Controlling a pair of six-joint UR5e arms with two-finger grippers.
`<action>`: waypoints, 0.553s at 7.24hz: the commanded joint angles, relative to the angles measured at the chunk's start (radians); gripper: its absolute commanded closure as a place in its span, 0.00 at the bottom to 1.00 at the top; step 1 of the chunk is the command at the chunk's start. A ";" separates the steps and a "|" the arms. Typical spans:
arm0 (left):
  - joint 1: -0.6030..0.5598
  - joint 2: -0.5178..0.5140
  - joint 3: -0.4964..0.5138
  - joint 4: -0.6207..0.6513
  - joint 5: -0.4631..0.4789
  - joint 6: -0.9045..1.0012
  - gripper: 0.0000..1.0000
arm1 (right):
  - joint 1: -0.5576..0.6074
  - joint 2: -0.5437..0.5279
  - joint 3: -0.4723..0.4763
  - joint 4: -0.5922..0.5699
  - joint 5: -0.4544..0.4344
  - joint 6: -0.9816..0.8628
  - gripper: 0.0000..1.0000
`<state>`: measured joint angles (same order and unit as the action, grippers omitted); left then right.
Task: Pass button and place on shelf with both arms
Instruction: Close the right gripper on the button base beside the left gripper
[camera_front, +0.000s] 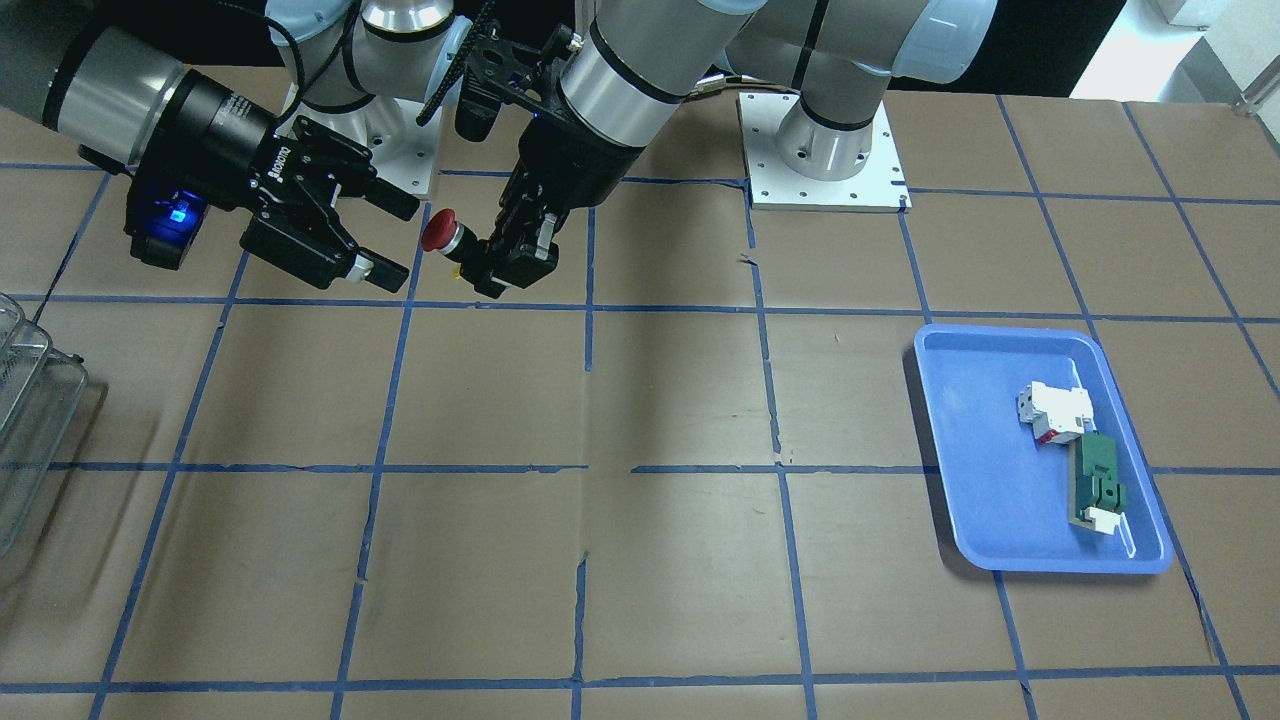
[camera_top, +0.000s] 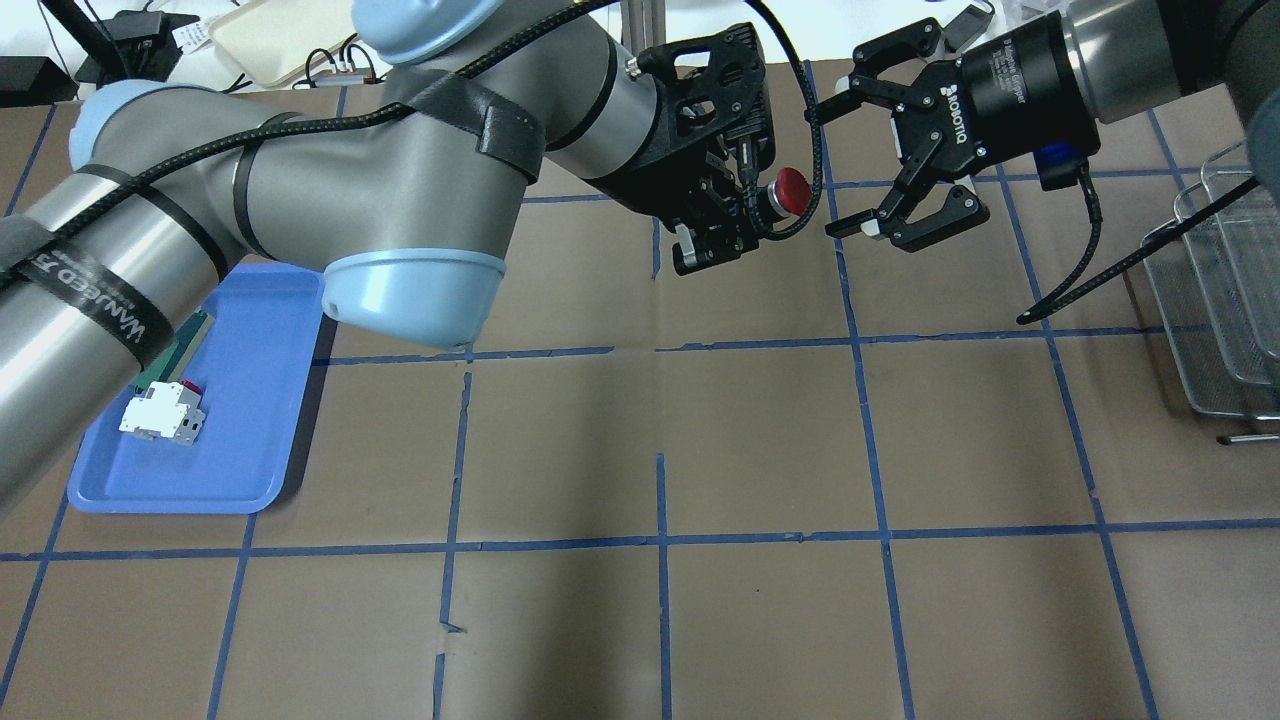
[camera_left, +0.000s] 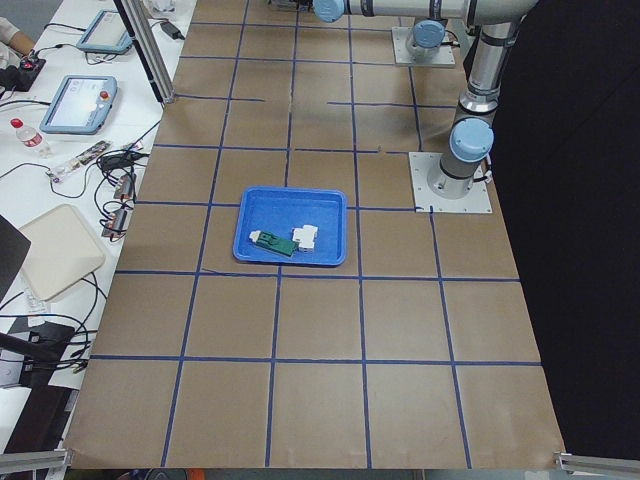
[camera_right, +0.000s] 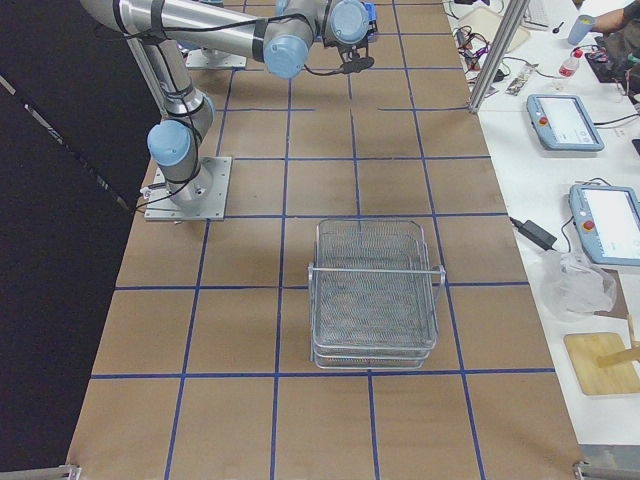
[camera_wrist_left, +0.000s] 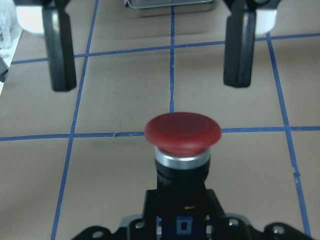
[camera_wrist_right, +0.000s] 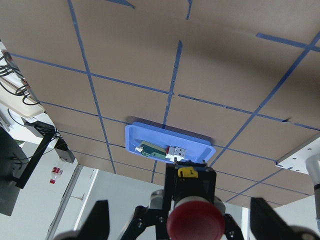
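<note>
My left gripper (camera_top: 752, 208) is shut on the black-and-silver body of the button (camera_top: 791, 190) and holds it in the air, red head pointing at my right gripper. The button also shows in the front-facing view (camera_front: 438, 231), in the left gripper (camera_front: 478, 257). My right gripper (camera_top: 828, 170) is open and empty, its jaws spread a short way off the red head, not touching it; it also shows in the front-facing view (camera_front: 404, 243). The left wrist view shows the button (camera_wrist_left: 182, 133) with the right gripper's fingers (camera_wrist_left: 240, 50) beyond it. The wire-mesh shelf (camera_top: 1220, 290) stands at the table's right end.
A blue tray (camera_top: 250, 420) at the left end of the table holds a white block with red marks (camera_top: 160, 412) and a green flat part (camera_top: 178, 345). The shelf (camera_right: 375, 295) stands apart from both grippers. Blue tape lines grid the brown table.
</note>
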<state>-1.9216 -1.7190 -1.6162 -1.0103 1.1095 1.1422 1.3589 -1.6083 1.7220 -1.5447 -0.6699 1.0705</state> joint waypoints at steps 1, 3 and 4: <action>0.000 0.004 0.001 0.021 -0.002 -0.050 1.00 | 0.005 0.002 0.001 -0.030 0.003 0.006 0.00; 0.000 0.004 -0.001 0.047 -0.003 -0.072 1.00 | 0.008 0.007 0.002 -0.064 0.033 0.012 0.00; 0.000 -0.002 0.001 0.055 -0.004 -0.075 1.00 | 0.009 0.008 0.002 -0.086 0.045 0.023 0.00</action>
<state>-1.9221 -1.7162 -1.6159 -0.9669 1.1066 1.0746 1.3663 -1.6021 1.7237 -1.6086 -0.6434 1.0839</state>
